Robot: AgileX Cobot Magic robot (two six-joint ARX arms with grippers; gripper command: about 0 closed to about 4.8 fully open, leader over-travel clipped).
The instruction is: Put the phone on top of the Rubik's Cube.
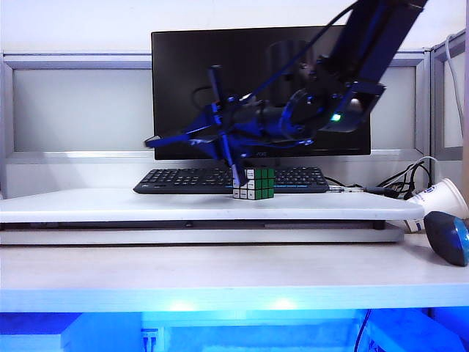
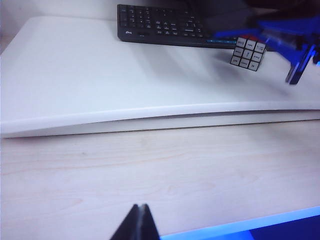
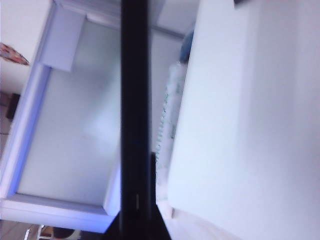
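Note:
The Rubik's Cube (image 1: 254, 183) (image 2: 248, 51) stands on the white riser board (image 1: 110, 205) just in front of the keyboard, showing a white and a green face. My right gripper (image 1: 253, 117) (image 3: 135, 220) has reached in from the upper right and is shut on the phone (image 1: 224, 126) (image 3: 135, 100), a thin black slab seen edge-on. The blurred phone hangs well to the left of the cube and higher, clear of it. My left gripper (image 2: 140, 210) is shut and empty, low over the wooden desk at the front.
A black keyboard (image 1: 183, 180) (image 2: 160, 22) lies behind the cube, with a dark monitor (image 1: 205, 66) behind it. A paper cup (image 1: 440, 199) and a blue mouse (image 1: 447, 236) sit off the board's right end, next to cables.

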